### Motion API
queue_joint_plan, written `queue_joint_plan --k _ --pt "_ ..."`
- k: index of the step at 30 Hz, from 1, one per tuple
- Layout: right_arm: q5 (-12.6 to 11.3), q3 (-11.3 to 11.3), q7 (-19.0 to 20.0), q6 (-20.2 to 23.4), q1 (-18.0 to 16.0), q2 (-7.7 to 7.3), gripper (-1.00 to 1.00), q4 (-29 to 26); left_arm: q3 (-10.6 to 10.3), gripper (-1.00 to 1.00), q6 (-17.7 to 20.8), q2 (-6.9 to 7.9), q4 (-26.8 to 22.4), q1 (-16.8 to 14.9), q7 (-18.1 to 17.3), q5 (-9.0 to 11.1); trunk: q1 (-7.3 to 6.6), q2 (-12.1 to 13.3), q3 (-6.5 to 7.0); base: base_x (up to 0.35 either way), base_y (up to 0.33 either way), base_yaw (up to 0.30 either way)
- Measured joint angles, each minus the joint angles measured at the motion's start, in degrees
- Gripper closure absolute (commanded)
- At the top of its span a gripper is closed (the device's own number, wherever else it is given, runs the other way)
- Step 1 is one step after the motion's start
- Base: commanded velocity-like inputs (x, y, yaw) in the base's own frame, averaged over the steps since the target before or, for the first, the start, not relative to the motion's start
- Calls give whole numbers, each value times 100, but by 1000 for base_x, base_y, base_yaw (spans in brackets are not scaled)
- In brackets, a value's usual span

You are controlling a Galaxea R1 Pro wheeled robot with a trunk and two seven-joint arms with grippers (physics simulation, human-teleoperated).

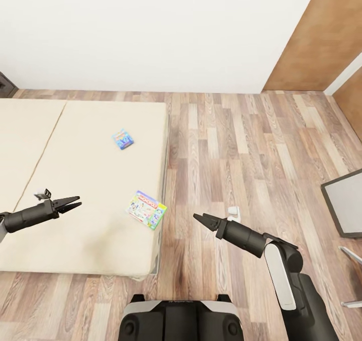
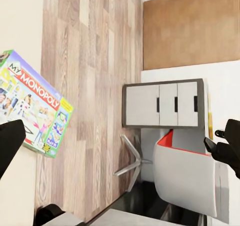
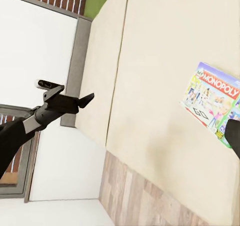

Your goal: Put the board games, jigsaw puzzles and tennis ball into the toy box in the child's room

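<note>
Between left pincer and right pincer lies Monopoly box.

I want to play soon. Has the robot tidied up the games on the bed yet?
Not yet. The Monopoly box and the small blue game lie on the bed. The left gripper and right gripper are open, holding nothing. Both games need picking up.

The mattress was plain beige. The Monopoly box was white, green-edged, with a red name band. The smaller game box was blue. The floor showed brown-grey wood planks.
</note>
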Motion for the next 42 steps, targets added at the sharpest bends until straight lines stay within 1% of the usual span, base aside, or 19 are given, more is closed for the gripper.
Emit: queue_joint_plan --k 28,42 --pt "0 0 -7 -15 0 6 -100 0 -5 -100 0 -26 0 0 0 -1 0 0 262 0 0 77" --pt "0 -2 -15 -12 1 3 -100 0 0 -100 -1 -53 1 0 0 -5 0 0 384 0 0 -4"
